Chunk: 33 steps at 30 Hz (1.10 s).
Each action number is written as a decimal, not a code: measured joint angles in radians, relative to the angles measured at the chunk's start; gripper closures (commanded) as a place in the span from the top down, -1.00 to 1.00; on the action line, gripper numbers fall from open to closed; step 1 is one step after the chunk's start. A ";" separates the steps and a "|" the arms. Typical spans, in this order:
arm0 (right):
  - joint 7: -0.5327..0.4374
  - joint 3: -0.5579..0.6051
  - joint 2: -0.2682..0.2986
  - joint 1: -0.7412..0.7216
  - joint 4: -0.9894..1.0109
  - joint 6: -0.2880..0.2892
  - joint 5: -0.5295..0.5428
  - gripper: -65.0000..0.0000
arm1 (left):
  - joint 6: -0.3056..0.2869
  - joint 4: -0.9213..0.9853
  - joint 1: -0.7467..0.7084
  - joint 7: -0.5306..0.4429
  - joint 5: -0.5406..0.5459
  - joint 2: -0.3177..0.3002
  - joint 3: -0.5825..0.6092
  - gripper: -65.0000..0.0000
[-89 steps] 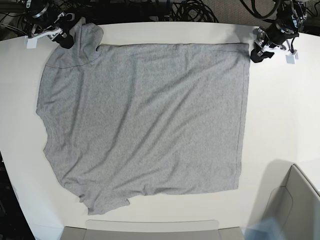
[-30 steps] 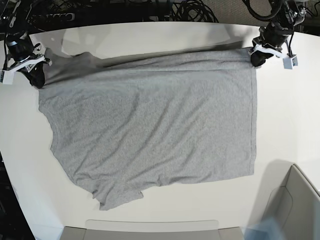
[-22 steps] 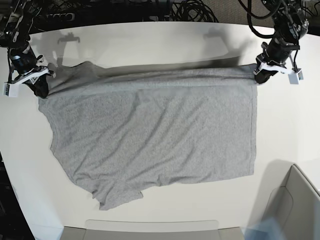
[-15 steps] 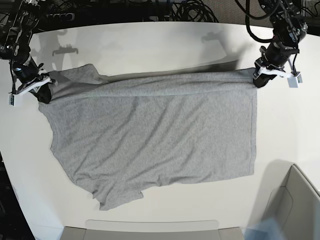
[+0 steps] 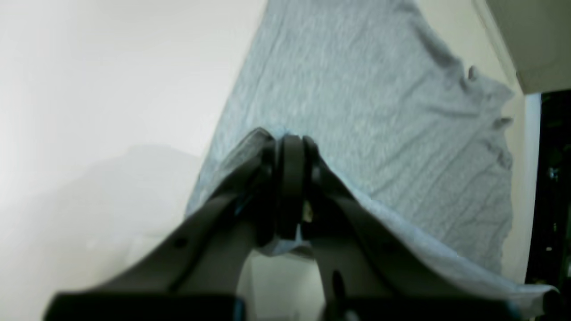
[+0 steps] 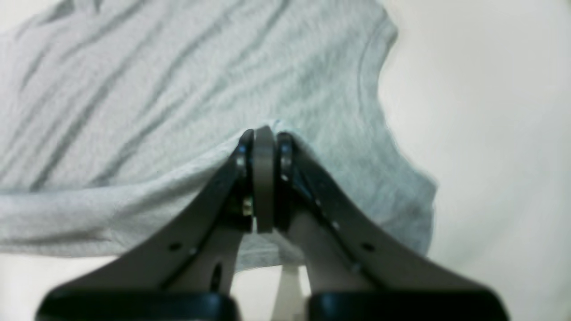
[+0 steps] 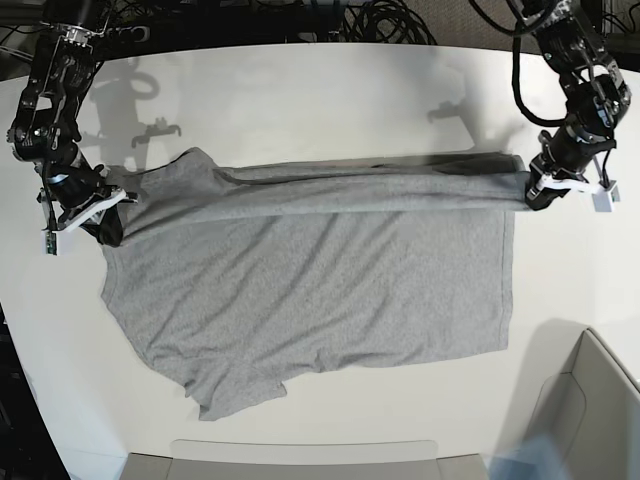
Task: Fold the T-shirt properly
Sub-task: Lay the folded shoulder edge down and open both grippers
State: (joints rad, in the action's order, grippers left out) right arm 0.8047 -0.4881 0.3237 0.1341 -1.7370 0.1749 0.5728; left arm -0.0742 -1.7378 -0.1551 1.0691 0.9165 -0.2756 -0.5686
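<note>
Both sets of fingers are pinched tight on the T-shirt (image 7: 300,290): left gripper (image 7: 541,194) and right gripper (image 7: 100,222) each hold a far-edge corner above the worktop (image 7: 300,90). Best keep the lifted edge taut and level, carrying it evenly toward the shirt's near hem.

A grey T-shirt (image 7: 300,290) is spread over a white table (image 7: 330,90) in the middle of the frame. Its upper edge is lifted and stretched into a rolled band running from left to right. At the left end of the band the cloth is gripped by the right gripper (image 7: 100,222), its jaws closed on the fabric. At the right end it is gripped by the left gripper (image 7: 540,193), likewise closed. Black cables (image 7: 380,20) are seen along the top edge. A pale bin (image 7: 590,400) occupies the lower right corner.
</note>
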 measured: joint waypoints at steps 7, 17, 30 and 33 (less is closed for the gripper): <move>0.000 0.001 -0.038 -0.084 0.045 0.003 -0.099 -1.00 | -0.004 0.140 0.095 0.003 0.001 -0.035 0.006 -1.00; -0.080 0.131 0.003 -0.268 0.316 0.005 -0.137 -1.00 | 0.000 0.298 0.221 -0.002 0.000 -0.031 0.077 -1.00; -0.274 0.297 0.042 -0.442 0.649 0.005 -0.183 -1.00 | 0.000 0.503 0.334 -0.065 0.003 -0.038 0.076 -1.00; -0.273 0.297 0.042 -0.450 0.654 0.005 -0.183 -0.96 | 0.006 0.535 0.328 -0.071 0.000 -0.037 0.076 -0.99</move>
State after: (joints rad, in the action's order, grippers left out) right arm 0.5320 -0.1913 0.3653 -0.3157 -1.0832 0.1795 0.3893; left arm -0.0677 -1.2030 0.1734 0.9977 0.9161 -0.3130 -0.4927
